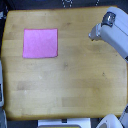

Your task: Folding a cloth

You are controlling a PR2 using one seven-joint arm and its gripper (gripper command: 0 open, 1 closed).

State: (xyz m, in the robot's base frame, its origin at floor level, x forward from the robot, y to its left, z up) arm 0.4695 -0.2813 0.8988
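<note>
Cloth (40, 43) flat, approx square, edges table-aligned.

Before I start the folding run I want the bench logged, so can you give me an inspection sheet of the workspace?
Surface: wooden table with rounded corners, light brown, fills most of the exterior view.
Job's things: pink cloth lies flat and spread out, roughly square, toward the exterior view's upper left; no fold visible.
Clutter: nothing seen on the tabletop besides the cloth.
End effector: the arm reaches in from the exterior view's upper right, well apart from the cloth; the picture is too blurred to tell whether the end effector is open or shut.
Cables: nothing seen.
Surroundings: pale shapes beyond the table's edges at the bottom and left, too blurred to identify.
</note>
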